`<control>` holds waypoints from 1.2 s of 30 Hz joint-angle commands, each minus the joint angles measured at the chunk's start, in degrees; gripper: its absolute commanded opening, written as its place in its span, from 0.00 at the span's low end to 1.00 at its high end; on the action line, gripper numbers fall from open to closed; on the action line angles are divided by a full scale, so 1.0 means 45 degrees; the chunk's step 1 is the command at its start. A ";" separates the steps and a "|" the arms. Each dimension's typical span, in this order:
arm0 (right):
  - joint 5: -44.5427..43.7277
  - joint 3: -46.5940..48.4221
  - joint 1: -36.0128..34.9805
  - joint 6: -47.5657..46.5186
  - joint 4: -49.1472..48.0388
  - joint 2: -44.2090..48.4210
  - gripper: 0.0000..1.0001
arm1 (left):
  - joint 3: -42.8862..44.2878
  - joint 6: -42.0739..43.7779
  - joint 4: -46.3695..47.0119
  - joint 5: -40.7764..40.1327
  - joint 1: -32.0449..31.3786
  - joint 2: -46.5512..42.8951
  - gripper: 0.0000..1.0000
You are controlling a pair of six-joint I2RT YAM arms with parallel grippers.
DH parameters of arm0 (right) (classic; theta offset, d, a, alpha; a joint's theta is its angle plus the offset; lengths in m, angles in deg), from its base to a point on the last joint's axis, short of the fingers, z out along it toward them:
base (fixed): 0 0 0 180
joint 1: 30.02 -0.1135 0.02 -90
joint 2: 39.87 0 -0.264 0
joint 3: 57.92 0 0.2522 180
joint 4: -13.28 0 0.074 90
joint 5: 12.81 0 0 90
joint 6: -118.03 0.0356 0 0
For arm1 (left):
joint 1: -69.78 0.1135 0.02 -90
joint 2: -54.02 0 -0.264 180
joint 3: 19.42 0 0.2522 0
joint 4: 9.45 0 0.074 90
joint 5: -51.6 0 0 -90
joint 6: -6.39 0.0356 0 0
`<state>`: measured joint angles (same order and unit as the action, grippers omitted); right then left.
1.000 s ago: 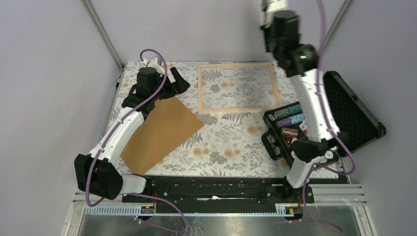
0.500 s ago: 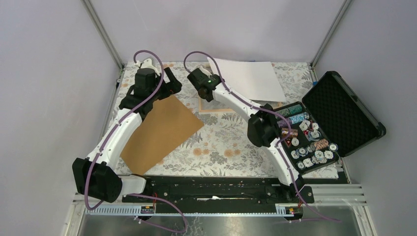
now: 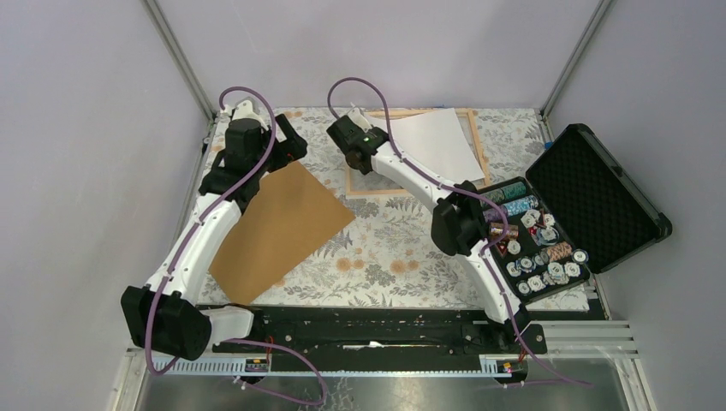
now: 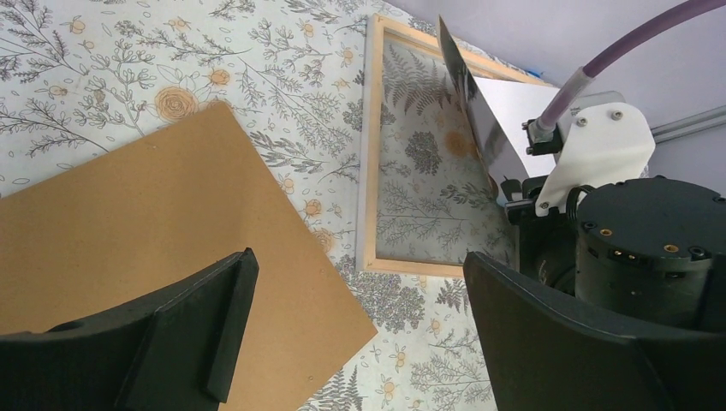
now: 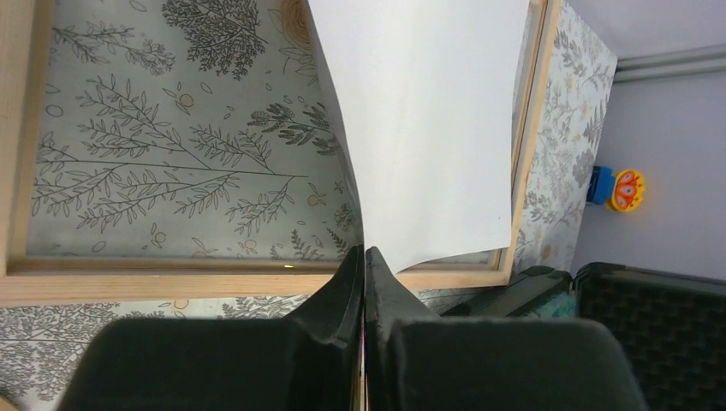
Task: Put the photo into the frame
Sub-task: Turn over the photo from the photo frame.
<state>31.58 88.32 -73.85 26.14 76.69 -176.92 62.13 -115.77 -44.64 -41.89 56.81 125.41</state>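
right gripper (pinched shut on the photo) has brought it lower over the frame, not seated yet; left gripper wide open, empty.

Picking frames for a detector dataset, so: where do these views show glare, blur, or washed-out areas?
Top external: sharp, evenly lit, soft shadows only; the photo sheet reads plain white. Left wrist: a pale sheen runs across the sheet's glossy face; the left fingers look slightly soft. Right wrist: the sheet is featureless white, the right fingers dark with little detail, the frame crisp.
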 commanded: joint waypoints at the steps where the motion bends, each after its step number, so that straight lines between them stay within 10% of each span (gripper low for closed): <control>1: -0.0545 0.0804 -0.0025 0.2167 0.0624 -0.0010 0.00 | 0.0387 0.0063 0.0387 -0.0078 0.0070 -0.0436 0.99; 36: -0.3331 -0.0484 0.0993 0.3596 0.0703 0.1525 0.02 | 0.0424 0.0013 0.0395 0.0496 -0.0027 -0.0501 0.99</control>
<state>21.00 88.06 -69.57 41.79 80.32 -177.64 62.13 -115.79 -44.60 -40.31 56.79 124.96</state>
